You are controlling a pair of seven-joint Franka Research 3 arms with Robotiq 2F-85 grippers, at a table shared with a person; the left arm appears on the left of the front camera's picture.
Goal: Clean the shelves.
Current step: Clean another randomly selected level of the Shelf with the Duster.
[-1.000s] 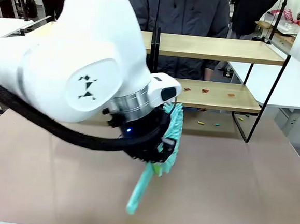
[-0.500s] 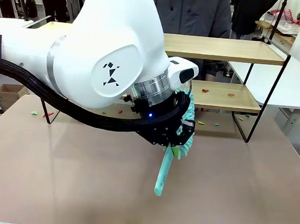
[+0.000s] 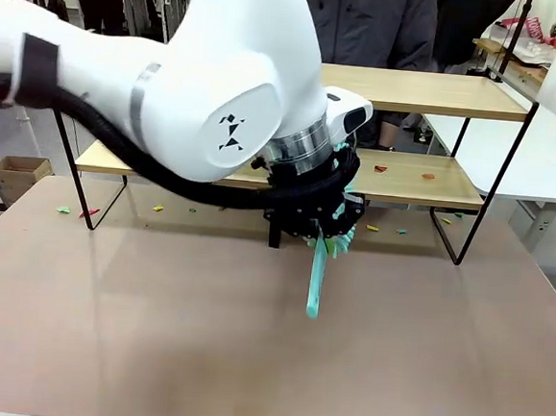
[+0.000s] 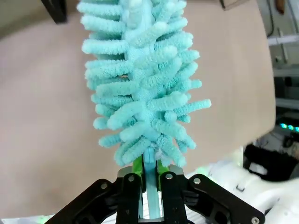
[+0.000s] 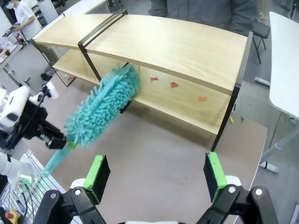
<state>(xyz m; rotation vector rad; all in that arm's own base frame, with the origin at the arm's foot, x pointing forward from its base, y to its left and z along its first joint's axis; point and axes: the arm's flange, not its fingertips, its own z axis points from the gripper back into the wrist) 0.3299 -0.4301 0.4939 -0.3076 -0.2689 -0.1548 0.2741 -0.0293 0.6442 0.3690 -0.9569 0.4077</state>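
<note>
left gripper [image 4: 149, 169] clamped teal duster [image 4: 145, 84] by handle, head near shelves [image 5: 177, 46]. right gripper [image 5: 156, 171] spread wide over table [image 5: 159, 140]. red scraps [image 5: 174, 85] lay on lower board [image 5: 191, 105].

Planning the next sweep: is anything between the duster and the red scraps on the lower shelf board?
Nothing visible. The duster, held by the left gripper, has bare board between its tip and the scraps on the shelves.

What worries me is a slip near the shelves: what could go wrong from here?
The left gripper pinches the duster by its thin handle, so pressing on the shelves could twist it loose. Sweeping the red scraps off the lower board might only drop them onto the table.
</note>
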